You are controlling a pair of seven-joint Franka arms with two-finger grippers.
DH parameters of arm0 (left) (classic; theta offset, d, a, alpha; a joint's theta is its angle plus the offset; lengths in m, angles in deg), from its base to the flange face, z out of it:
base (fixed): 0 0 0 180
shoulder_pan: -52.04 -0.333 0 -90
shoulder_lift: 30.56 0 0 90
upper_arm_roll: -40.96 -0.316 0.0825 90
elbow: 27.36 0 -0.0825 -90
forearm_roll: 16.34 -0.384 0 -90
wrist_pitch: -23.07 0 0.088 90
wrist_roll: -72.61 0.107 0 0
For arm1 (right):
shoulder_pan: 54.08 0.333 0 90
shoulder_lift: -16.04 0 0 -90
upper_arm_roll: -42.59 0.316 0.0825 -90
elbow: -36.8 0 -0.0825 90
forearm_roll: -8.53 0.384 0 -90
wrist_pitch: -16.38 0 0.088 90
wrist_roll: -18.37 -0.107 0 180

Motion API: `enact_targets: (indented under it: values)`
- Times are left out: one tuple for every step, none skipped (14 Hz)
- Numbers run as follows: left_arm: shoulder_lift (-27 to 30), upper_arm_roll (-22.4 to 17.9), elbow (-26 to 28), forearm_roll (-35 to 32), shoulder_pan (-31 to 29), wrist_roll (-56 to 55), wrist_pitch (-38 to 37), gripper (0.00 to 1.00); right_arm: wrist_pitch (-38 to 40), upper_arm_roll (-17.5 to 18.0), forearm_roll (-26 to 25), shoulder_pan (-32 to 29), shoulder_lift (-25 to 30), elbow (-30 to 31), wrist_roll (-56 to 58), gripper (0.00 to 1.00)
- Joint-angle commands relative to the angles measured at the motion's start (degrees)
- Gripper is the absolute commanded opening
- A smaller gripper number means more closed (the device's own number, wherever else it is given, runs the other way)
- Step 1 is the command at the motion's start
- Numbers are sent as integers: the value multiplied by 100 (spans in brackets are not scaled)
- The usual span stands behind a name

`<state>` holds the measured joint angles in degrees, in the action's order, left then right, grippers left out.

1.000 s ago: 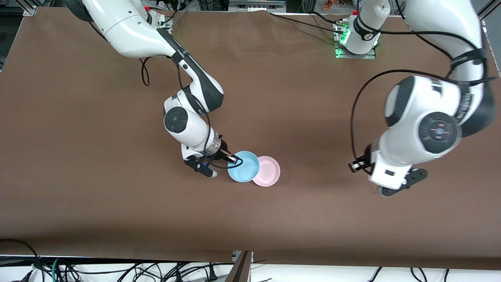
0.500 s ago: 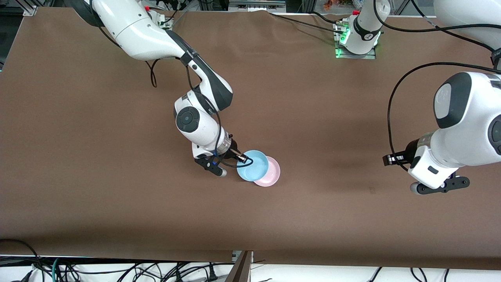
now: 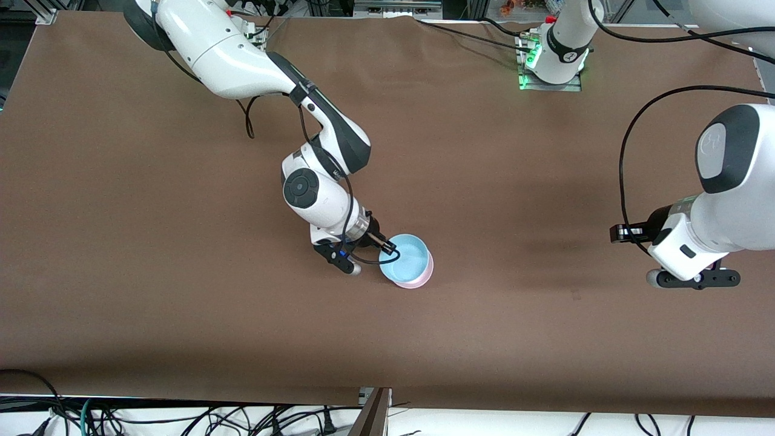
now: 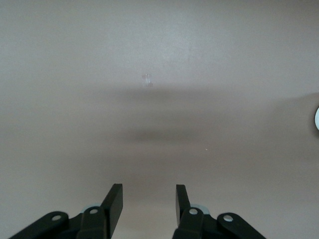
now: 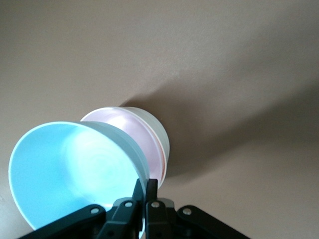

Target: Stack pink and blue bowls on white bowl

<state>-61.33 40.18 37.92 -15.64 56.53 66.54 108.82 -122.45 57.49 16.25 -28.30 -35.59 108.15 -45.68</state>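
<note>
Two robot arms with glossy white shells and black joint sections. Each wrist has a round dark grey cap. The right arm [image 3: 254, 66] carries a thin black cable looping along its forearm to the wrist. The left arm [image 3: 726, 200] has a long black cable arching to its wrist. Both end in black two-finger grippers with small silver screws. Green lights glow at the left arm's base [image 3: 550, 60].

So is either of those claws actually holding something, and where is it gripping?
The right claw pinches the blue bowl by its rim, over the pink bowl. The left claw is open, holding nothing.
</note>
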Motion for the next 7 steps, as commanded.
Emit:
enact_targets:
  values:
    - [282,43,389,-122,-18,168,109,51,85,-31,71,77,-277,-446,-90,0]
    - [325,43,433,-122,-18,168,144,51,59,-31,71,77,-347,-490,-99,0]
    - [404,43,590,-122,-18,168,223,51,32,-31,71,77,-382,-517,-99,0]
    - [527,43,800,-122,-18,168,380,51,32,-31,71,85,-400,-526,-99,0]
    - [685,43,1081,-122,-18,168,564,51,32,-39,63,111,-409,-526,-99,0]
    - [878,43,1397,-122,-18,176,758,51,23,-40,63,120,-435,-526,-99,0]
    - [1027,43,1678,-122,-18,176,925,51,-12,-40,63,120,-444,-526,-90,0]
